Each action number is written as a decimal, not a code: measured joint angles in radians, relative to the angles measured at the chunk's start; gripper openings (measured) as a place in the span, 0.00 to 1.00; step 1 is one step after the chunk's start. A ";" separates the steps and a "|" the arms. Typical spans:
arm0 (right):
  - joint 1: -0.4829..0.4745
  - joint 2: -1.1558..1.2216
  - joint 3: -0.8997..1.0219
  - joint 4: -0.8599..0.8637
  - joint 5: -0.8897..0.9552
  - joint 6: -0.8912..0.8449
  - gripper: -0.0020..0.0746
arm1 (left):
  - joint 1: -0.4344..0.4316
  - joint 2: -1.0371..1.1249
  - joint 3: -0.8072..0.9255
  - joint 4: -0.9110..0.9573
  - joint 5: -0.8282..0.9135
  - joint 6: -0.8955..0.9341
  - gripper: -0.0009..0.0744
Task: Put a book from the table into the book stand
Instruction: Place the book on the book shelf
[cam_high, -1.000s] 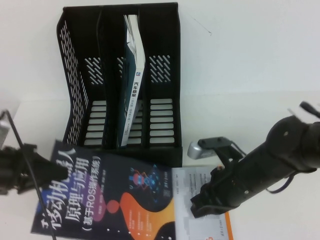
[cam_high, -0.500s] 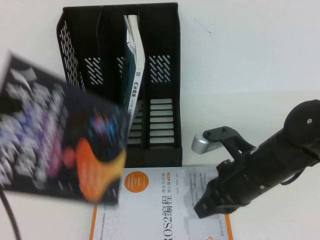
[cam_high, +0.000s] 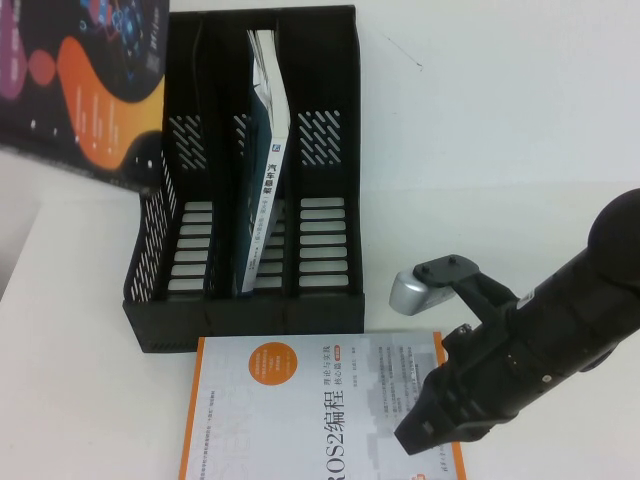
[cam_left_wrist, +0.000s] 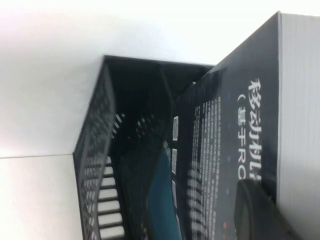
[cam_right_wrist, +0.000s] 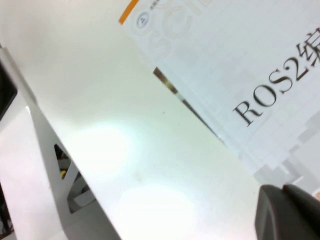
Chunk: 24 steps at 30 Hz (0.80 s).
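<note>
High view: the book with its dark cover and orange-purple shapes is lifted clear of the table, tilted, at the upper left, overlapping the left wall of the book stand. The left gripper itself is out of sight here. In the left wrist view a dark finger lies against the book's back cover beside the white page edge, so the left gripper seems to be pinching the book, though only one finger shows. That view also looks into the book stand, with the book just beside its open top.

The stand's middle slot holds a thin dark-teal book leaning with white pages up; the outer slots show only their slotted floors. A white-and-orange ROS2 book lies flat on the table, touching the stand's front edge.

The right gripper hovers over the right part of the ROS2 book; its fingers are closed. A small silver piece is mounted on the right arm.
</note>
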 joint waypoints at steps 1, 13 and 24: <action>0.000 0.000 0.000 0.000 0.005 0.000 0.03 | -0.002 0.035 -0.029 0.000 0.000 -0.006 0.17; 0.000 -0.005 0.000 -0.005 0.028 0.011 0.03 | -0.056 0.268 -0.094 0.074 0.000 -0.034 0.17; 0.000 -0.005 0.000 -0.005 0.026 0.025 0.03 | -0.213 0.353 -0.102 0.241 -0.002 -0.084 0.17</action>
